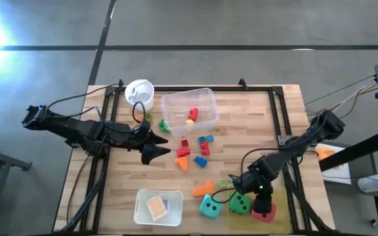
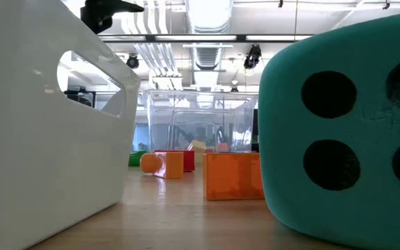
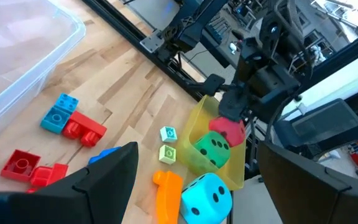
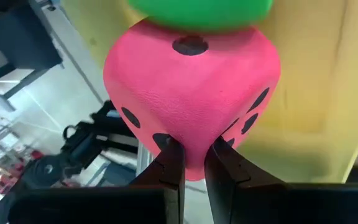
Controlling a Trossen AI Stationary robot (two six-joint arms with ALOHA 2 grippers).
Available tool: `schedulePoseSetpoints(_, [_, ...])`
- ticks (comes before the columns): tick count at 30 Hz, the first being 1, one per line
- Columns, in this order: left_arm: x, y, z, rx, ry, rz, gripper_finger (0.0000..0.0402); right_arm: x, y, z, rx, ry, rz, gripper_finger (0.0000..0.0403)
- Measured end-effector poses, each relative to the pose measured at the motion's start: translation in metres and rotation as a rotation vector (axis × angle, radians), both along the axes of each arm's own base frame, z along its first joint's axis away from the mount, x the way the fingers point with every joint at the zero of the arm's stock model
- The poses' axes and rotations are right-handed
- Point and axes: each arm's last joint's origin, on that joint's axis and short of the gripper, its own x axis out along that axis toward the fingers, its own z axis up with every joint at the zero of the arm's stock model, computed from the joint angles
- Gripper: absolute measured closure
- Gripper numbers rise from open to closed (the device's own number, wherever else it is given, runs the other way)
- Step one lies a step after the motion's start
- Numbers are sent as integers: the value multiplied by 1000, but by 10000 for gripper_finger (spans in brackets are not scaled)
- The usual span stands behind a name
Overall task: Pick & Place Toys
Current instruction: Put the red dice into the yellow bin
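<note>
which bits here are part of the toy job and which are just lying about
Job: red die pinched by right end effector, green die, teal die, small blocks, orange piece, yellow tray.
Lying about: white cup, clear tub, white container.

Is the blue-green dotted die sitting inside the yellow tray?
No, the teal die sits on the bare table beside the yellow tray, which holds the green die and red die.

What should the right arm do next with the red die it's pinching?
Probably lift it straight up a little. The right tool is shut on a corner of the red die, which sits in the yellow tray against the green die. Rising first should clear the tray wall and the neighbour before any sideways travel.
</note>
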Motion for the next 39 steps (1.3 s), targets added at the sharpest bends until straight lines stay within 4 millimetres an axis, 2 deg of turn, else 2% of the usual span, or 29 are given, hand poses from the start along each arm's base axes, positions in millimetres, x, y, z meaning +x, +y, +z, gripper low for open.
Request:
schedulePoseSetpoints(8, [0,0,-1,-1,8,-7,71,23,-3,-4,-7,-87,62,379])
schedulePoseSetpoints(17, [-1,0,-2,-3,18,-16,71,26,-6,-9,7,-129,123,389])
schedulePoseSetpoints(31, [-1,0,-2,-4,20,-20,71,30,-13,-18,-22,-116,102,389])
schedulePoseSetpoints(34, [-1,0,-2,-4,24,-20,71,30,-13,-18,-33,-122,101,377])
schedulePoseSetpoints(39, [-1,0,-2,-4,24,-20,71,31,-13,-18,-40,-140,102,327])
